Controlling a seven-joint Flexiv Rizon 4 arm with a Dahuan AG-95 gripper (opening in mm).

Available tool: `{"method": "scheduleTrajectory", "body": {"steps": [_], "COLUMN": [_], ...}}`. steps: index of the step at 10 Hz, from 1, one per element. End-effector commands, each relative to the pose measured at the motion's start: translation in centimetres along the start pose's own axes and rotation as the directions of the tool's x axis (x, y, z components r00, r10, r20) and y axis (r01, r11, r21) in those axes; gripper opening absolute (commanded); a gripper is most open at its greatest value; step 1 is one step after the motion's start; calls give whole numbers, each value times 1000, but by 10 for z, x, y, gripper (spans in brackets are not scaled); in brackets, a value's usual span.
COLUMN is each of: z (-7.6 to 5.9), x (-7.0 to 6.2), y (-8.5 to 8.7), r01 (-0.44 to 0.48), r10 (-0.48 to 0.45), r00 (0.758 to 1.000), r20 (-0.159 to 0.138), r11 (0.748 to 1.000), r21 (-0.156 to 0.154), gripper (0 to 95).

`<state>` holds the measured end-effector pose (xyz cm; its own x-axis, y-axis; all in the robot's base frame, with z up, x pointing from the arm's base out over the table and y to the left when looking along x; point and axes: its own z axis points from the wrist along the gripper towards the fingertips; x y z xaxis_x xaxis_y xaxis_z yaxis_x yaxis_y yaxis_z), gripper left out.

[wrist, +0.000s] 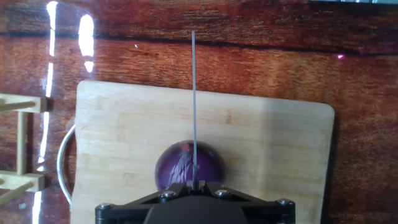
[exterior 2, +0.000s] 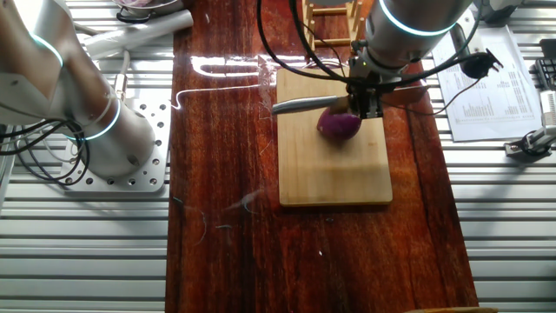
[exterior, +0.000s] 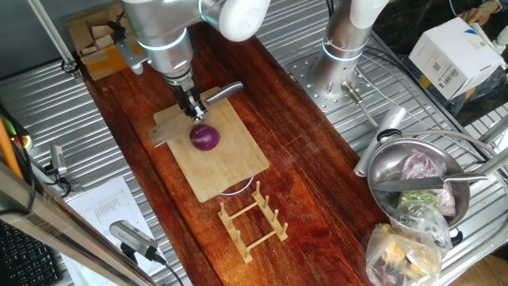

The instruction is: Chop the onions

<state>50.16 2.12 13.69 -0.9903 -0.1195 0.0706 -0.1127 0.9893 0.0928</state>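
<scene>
The onion is seen resting on the board, toward the end nearest the arm, and it is whole as far as can be judged. The gripper is held just above and behind it, its fingers clamped on the blade of a knife. From the hand view the blade is seen edge-on as a thin line running straight away from the fingers and crossing the middle of the onion; so the onion lies directly under the blade, close to the handle end. The blade's long axis is set across the board's width. Whether the edge is already touching the skin cannot be told for sure; contact is suggested in the hand view, but the gap is hidden. The flat of the blade reaching out past the board's edge is shown only in the fixed views. A wooden rack is seen on the bench beyond the board's far end, well clear of the cut. A straight downward press is judged to be what is called for next.
</scene>
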Motion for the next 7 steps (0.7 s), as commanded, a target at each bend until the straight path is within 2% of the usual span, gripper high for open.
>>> {"method": "scheduleTrajectory", "body": {"steps": [1,7], "z": [2,10], "x": [1,8], "y": [1,5], "r01": [-19,-49], "r10": [19,49], "r00": [1000,999], "r20": [3,11], "r11": [1000,999], "r21": [-1,2], "gripper": [0,0]}}
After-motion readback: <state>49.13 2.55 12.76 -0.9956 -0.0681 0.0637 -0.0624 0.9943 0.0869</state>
